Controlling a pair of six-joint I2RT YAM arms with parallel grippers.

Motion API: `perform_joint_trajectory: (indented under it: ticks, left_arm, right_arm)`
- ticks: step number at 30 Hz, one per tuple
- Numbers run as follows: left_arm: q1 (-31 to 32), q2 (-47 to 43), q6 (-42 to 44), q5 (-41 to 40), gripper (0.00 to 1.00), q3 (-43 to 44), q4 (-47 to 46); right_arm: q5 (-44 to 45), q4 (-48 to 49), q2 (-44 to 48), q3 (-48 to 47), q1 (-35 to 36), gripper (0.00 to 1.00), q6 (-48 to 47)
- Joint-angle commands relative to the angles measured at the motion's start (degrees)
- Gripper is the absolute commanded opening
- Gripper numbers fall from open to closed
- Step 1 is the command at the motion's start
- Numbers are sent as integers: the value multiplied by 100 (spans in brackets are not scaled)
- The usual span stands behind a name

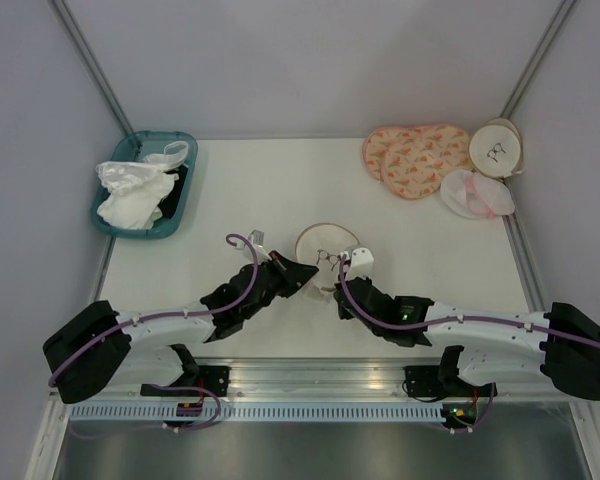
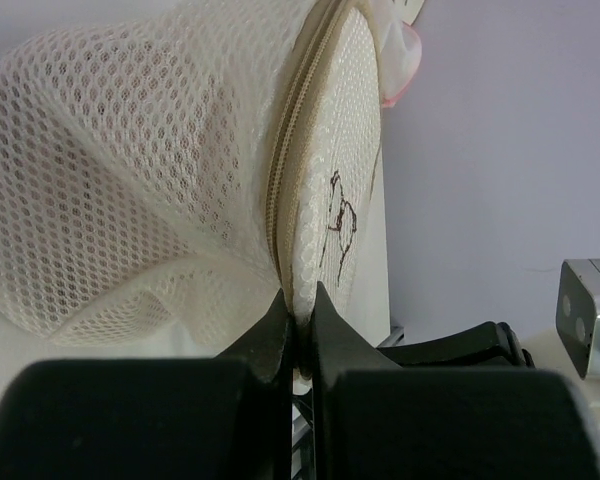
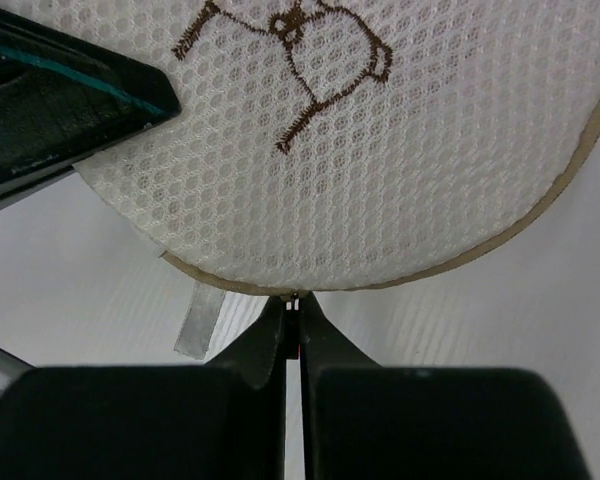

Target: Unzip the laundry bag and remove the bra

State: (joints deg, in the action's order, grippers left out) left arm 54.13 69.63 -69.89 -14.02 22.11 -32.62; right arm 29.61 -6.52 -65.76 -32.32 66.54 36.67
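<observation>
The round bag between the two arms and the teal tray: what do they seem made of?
The laundry bag looks like soft cream synthetic mesh, matte: honeycomb holes cover its face and it crumples in the left wrist view. Its rim seems tan woven tape. The teal tray is probably plastic, smooth-looking, though too small to be sure.

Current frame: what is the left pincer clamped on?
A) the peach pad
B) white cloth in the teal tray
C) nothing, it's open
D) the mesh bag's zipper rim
D: the left wrist view shows the left pincer shut on the zipper rim of the bag.
</observation>
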Motion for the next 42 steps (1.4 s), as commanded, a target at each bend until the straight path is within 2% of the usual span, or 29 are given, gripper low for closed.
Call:
perform_joint_trajectory:
  ticks: [1, 3, 8, 11, 12, 14, 18, 22, 24, 30, 31, 32, 33, 35, 36, 39, 40, 42]
  left_arm:
    - [19, -212, -16, 154, 2, 30, 9]
    - [19, -317, 220, 233, 2, 22, 193]
    - [-42, -722, 1185, 260, 2, 57, 1028]
    - [-418, -1064, 1766, 373, 2, 48, 1521]
    - [-560, -1135, 1916, 678, 2, 39, 1618]
    - [-1041, -1285, 2373, 1066, 2, 30, 1584]
    - [-1782, -1075, 3120, 2575, 2, 337, 1663]
    - [-2213, -346, 4094, 3554, 2, 1303, 1987]
    - [-2398, 154, 4281, 3931, 2, 1681, 2145]
    - [-2688, 1315, 4335, 4565, 2, 3192, 2216]
    - [-2688, 1560, 4143, 4697, 7, 3499, 2173]
    - [-2688, 1667, 3993, 4794, 24, 3606, 2146]
    - [-2671, 1712, 3809, 4795, 53, 3651, 2137]
    - [-2653, 1538, 3299, 4673, 74, 3372, 1874]
    - [-2575, 1389, 3149, 4358, 99, 2953, 1760]
    - [-2171, 581, 2753, 3498, 100, 2353, 1829]
    - [-1743, 48, 2500, 3024, 100, 1759, 2091]
    - [-1513, -227, 2235, 2810, 100, 1588, 2102]
  right_arm:
    - [597, -364, 54, -363, 25, 0, 156]
    - [853, -769, 151, -503, 25, 0, 262]
    - [1819, -2676, 143, -977, 34, 1, 868]
    - [2093, -3556, 11, -1180, 25, 1, 1280]
    - [2076, -3627, -7, -1198, 25, 0, 1308]
    - [1988, -3663, -69, -1294, 25, 0, 1369]
    - [2120, -3751, -227, -1418, 25, 0, 1352]
    - [1822, -3575, -262, -1462, 25, 0, 1080]
    - [1628, -3444, -192, -1401, 34, 0, 888]
    - [64, -2179, 203, -935, 25, 0, 280]
    - [-15, -1917, 238, -891, 25, 1, 254]
    - [-129, -1801, 239, -821, 25, 0, 236]
    - [-148, -1704, 230, -812, 25, 0, 210]
    - [-113, -1493, 142, -820, 25, 0, 148]
    - [-104, -1370, 107, -838, 25, 0, 131]
    - [-183, -1150, -77, -899, 25, 0, 51]
    - [-166, -949, -243, -943, 25, 0, 16]
    - [-166, -878, -262, -943, 34, 0, -10]
